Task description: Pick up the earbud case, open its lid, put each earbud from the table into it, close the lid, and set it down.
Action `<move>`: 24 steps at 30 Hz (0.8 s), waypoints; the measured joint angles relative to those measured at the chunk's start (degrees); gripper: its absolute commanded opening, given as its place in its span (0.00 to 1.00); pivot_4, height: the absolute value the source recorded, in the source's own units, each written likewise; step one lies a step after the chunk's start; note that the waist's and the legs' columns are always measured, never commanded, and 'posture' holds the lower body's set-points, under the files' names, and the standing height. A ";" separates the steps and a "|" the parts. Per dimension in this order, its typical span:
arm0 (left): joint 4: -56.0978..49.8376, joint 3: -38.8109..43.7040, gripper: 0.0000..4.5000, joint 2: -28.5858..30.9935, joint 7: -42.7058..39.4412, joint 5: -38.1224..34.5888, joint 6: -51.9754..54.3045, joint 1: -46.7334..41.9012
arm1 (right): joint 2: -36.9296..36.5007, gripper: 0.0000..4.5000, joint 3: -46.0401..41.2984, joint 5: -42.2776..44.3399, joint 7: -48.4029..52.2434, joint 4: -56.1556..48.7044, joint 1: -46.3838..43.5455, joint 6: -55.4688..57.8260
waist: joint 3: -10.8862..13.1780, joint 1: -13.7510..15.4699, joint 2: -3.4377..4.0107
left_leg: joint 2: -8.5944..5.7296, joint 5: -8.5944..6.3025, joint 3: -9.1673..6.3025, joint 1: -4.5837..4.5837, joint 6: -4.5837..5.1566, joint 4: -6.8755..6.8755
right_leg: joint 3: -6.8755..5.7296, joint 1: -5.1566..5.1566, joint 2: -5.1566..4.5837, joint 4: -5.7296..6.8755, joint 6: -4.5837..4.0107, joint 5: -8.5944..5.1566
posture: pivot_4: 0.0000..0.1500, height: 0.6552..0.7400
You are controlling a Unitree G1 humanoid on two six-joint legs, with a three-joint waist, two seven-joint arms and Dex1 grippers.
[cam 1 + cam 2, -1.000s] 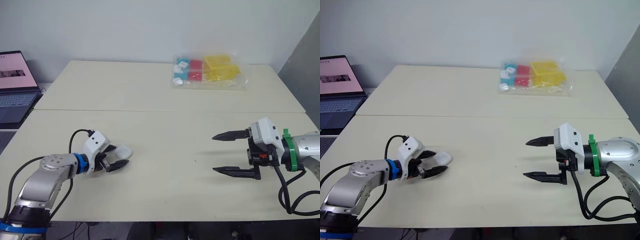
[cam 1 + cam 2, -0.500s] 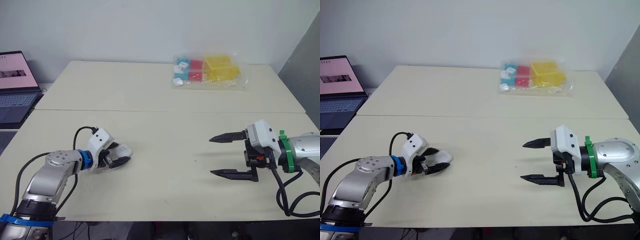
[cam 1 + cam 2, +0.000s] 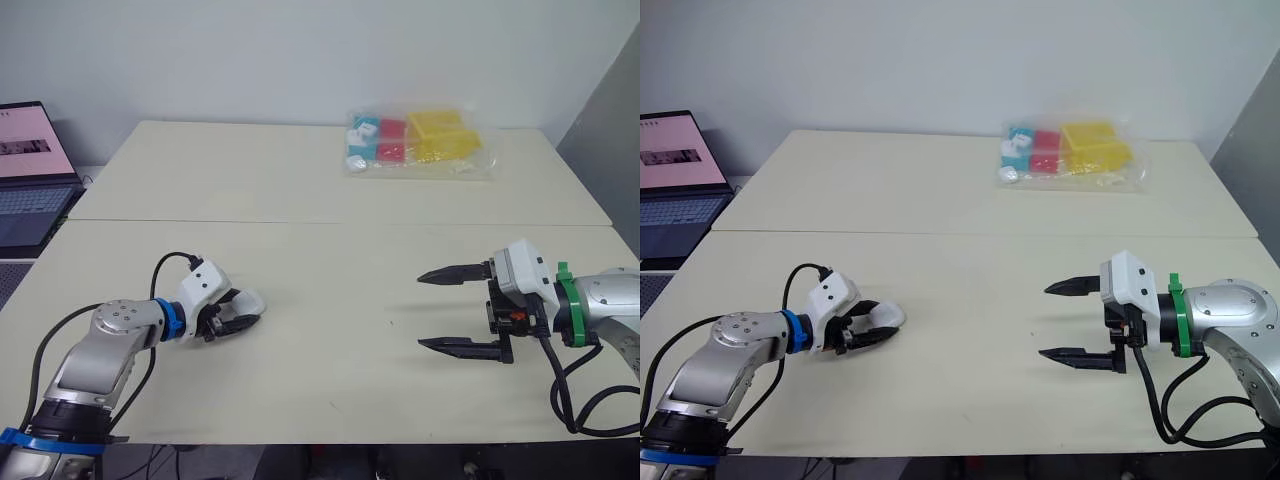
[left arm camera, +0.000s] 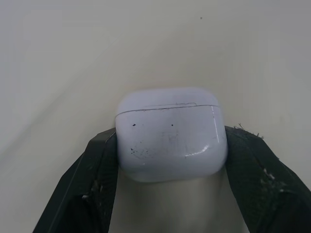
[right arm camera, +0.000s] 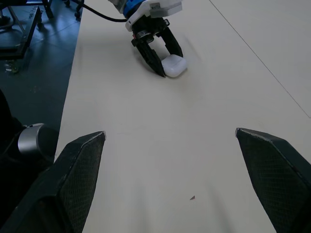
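The earbud case (image 4: 171, 133) is clamped between the fingers (image 4: 92, 179) of the left gripper (image 3: 240, 313). Its lid is shut and turned away from the wrist, and it appears to rest on the table (image 3: 330, 300). The right gripper (image 3: 422, 310) is spread wide, well apart from the case. The shell is smooth and rounded, so slipping or twisting between the pads is to be expected on lifting if clamping force is low.
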 measured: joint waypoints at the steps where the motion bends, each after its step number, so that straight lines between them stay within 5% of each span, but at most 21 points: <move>1: -0.54 -0.76 0.62 -1.67 -0.84 -0.35 -1.75 -0.04 | 0.00 1.00 -0.36 0.22 -0.58 -0.02 0.26 0.79 | 0.00 0.19 -0.01 | -0.01 0.00 -0.02 -0.05 0.00 0.02 | -0.01 -0.01 -0.02 -0.01 0.01 0.01 | 1.00 1.00; 6: -4.16 -6.05 0.62 -5.15 -4.86 -0.16 -9.49 -2.38 | 0.22 1.00 -3.46 4.28 -3.94 -0.16 1.53 5.31 | 0.01 0.64 -0.03 | -0.02 0.00 -0.01 -0.10 0.00 0.05 | 0.02 -0.05 0.01 0.01 0.04 0.04 | 1.00 1.00; 12: -3.68 -12.62 0.62 -14.33 -3.80 5.44 -24.72 -10.05 | 3.47 1.00 -4.41 15.34 -21.69 -3.02 0.80 23.09 | 0.00 0.89 -0.05 | -0.02 0.01 0.02 -0.09 0.01 0.07 | 0.08 -0.03 0.11 0.04 0.05 0.05 | 1.00 1.00; 24: 2.32 -13.07 0.62 -16.96 -2.14 9.21 -38.46 -13.93 | 16.16 1.00 -0.90 43.20 -54.17 3.16 -5.17 34.67 | 0.00 -0.05 -0.05 | -0.06 0.01 0.00 -0.15 0.03 0.08 | 0.08 -0.04 0.23 0.01 0.14 0.09 | 1.00 1.00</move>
